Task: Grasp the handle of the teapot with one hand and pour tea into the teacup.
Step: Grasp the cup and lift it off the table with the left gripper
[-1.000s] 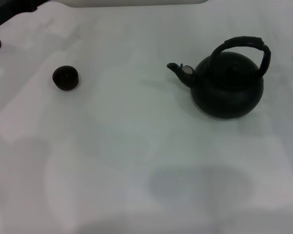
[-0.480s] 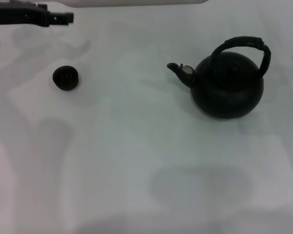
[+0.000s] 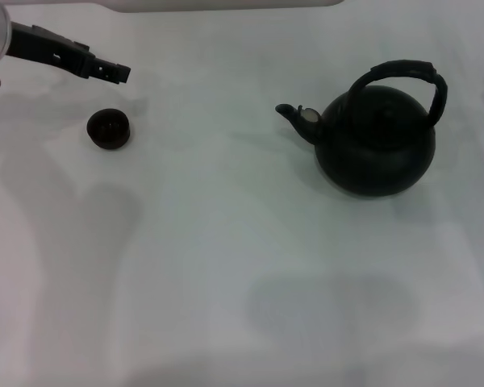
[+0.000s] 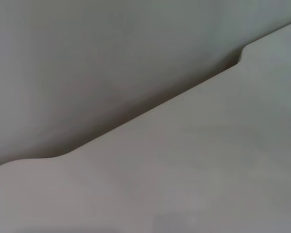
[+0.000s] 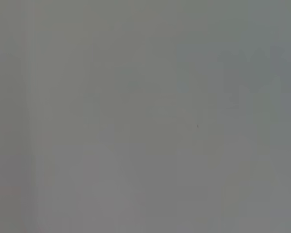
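The large round black teapot (image 3: 375, 141) stands upright at the right of the white table, its short spout (image 3: 294, 115) with a pale spot pointing left. Its thick black arched handle (image 3: 403, 72) spans the top. The small dark handleless teacup (image 3: 108, 128) sits at the far left, well apart from the teapot. No tea shows. My left gripper (image 3: 113, 71) reaches in from the upper left corner and hovers just beyond and above the teacup, touching nothing. My right gripper is out of view. Both wrist views show only plain pale surfaces.
The white table (image 3: 226, 242) carries only the teapot and teacup. Its far edge (image 4: 150, 109) with a notch shows in the left wrist view. A pale band (image 3: 226, 4) runs along the back.
My left arm has come into view from the upper left and moved right and slightly down, toward the teacup. The teapot and teacup have not moved.
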You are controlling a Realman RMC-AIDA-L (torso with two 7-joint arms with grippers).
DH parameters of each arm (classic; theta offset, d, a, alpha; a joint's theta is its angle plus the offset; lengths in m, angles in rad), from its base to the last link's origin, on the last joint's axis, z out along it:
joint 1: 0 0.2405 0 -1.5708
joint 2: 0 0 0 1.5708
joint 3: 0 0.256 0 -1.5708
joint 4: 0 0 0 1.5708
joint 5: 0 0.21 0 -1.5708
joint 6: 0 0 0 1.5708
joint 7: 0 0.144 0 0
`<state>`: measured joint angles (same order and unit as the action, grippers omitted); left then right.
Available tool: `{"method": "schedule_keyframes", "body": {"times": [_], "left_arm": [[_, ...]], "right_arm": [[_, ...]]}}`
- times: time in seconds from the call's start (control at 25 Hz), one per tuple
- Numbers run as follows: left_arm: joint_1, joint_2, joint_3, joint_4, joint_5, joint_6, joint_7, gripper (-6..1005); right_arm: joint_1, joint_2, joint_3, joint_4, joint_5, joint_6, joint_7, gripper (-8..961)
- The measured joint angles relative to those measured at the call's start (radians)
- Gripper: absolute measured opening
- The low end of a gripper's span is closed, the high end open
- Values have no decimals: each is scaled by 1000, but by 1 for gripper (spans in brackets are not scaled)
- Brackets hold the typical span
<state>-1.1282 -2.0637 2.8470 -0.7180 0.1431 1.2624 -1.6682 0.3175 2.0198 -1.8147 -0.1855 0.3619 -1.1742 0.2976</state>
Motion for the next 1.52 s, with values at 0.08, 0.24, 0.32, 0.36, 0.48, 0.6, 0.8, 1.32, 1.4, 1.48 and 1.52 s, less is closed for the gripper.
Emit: {"method": "schedule_keyframes", "body": {"times": [0.08, 0.24, 0.32, 0.36, 0.48, 0.6, 0.8, 1.32, 1.4, 1.48, 1.52], "left_arm": [[1, -1, 0, 4, 2, 0, -2, 880], [1, -5, 0, 8, 30, 0, -4, 881], [1, -5, 0, 12, 35, 1, -4, 882], [2, -6, 0, 16, 35, 1, -5, 882], [5, -6, 0, 26, 41, 2, -5, 882], [6, -7, 0, 52, 62, -6, -5, 883], [7, -7, 0, 59, 83, -18, -10, 884], [9, -10, 0, 86, 119, -36, -37, 886], [10, -10, 0, 86, 120, -37, -44, 886], [10, -10, 0, 86, 122, -37, -48, 886], [10, -10, 0, 88, 123, -37, -48, 886]], "right_arm": [[0, 0, 0, 0, 0, 0, 0, 873], [0, 0, 0, -3, 0, 0, 0, 873], [0, 0, 0, -2, 0, 0, 0, 873], [0, 0, 0, -1, 0, 0, 0, 873], [0, 0, 0, 1, 0, 2, 0, 873], [0, 0, 0, 1, 1, 2, 2, 873], [0, 0, 0, -3, 7, 2, 11, 873], [0, 0, 0, -6, 8, 2, 11, 872], [0, 0, 0, -6, 8, 2, 11, 872], [0, 0, 0, -6, 8, 2, 11, 872], [0, -1, 0, -6, 8, 2, 11, 872]]}}
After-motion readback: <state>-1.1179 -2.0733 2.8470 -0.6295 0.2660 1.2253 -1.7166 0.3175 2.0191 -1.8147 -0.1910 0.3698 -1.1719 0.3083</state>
